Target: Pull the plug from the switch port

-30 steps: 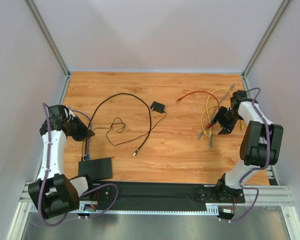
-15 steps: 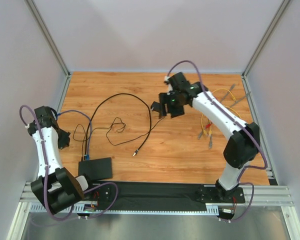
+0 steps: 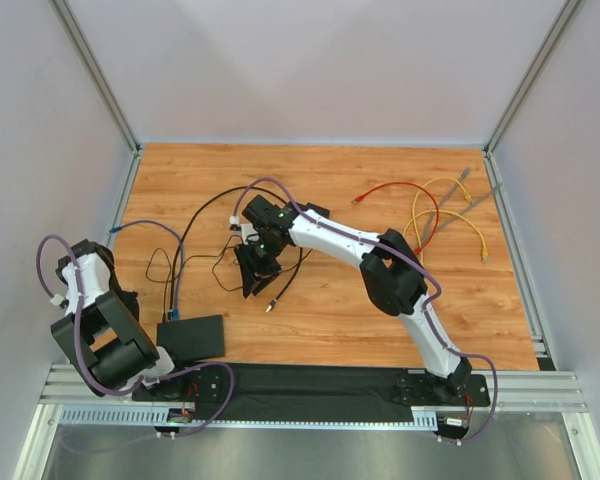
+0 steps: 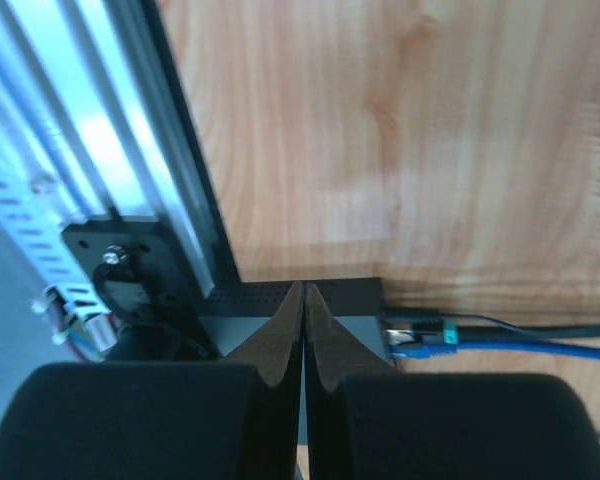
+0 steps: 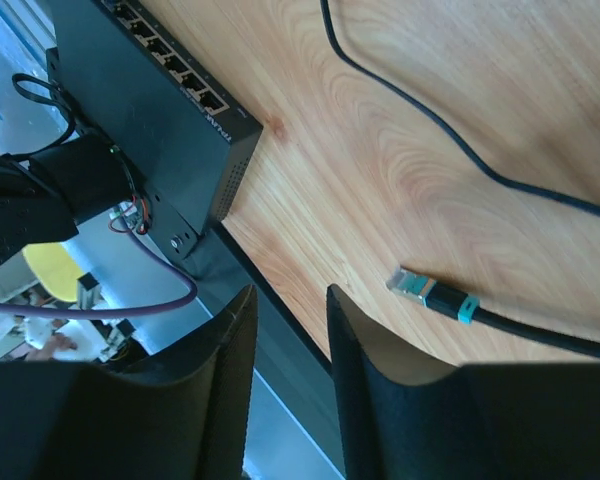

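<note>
Sitting at the near-left corner of the bench point(image 3: 330, 340), the switch port point(image 3: 190, 337) lies with its long side along the near edge. The blue plug point(image 4: 420, 335) enters its far edge near the left end. The left tool point(image 4: 303, 292), fingers pressed together on nothing, is just beside it, while the right tool point(image 5: 290, 300), narrowly parted and empty, hangs farther right and back. Half a second ago the right arm was at the far middle; it has swung across leftward, and the left arm has folded back.
</note>
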You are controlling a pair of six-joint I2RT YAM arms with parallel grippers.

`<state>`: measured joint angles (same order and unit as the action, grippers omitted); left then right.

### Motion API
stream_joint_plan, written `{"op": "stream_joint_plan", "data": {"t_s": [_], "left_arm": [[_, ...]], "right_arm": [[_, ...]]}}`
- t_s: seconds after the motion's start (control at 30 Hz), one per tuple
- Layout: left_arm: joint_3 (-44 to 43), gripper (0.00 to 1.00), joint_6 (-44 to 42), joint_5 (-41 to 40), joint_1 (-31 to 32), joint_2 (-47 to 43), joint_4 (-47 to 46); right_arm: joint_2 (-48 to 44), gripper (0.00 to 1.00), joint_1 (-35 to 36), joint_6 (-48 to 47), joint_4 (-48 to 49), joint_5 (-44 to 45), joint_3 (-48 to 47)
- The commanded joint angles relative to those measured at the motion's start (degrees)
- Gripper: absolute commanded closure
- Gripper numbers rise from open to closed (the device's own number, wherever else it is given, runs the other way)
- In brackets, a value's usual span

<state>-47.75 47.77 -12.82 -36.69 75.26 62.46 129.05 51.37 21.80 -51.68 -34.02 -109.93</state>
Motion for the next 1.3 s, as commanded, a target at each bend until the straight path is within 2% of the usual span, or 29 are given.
{"op": "stream_joint_plan", "data": {"t_s": [0.0, 0.13, 0.4, 0.57, 0.87, 1.27], "left_arm": [[-1.65, 1.0, 4.35, -8.0, -0.32, 2.86, 4.24], [0.19, 1.0, 4.0, -11.7, -0.32, 3.93, 1.98], [6.88, 1.0, 4.88, -3.27, -0.14, 3.31, -1.9], [8.45, 1.0, 5.23, 3.85, 0.47, 3.66, -1.02], [11.53, 1.0, 7.51, 7.8, 6.19, 2.87, -1.81], [9.34, 1.0, 8.57, 9.48, 15.32, 4.28, -3.04]], "right_arm": [[3.38, 0.66, -0.4, 1.92, -0.18, -5.7, -4.24], [5.85, 0.66, 0.57, 3.33, 0.88, -6.14, -4.94], [10.07, 0.66, 2.76, 4.65, 0.44, -8.52, -6.17], [9.99, 0.65, 3.12, 5.53, 3.69, -11.06, -2.66], [10.07, 0.65, 3.12, 8.17, 8.44, -11.42, 2.0], [7.53, 0.65, 3.29, 8.78, 11.95, -13.7, 7.71]]}}
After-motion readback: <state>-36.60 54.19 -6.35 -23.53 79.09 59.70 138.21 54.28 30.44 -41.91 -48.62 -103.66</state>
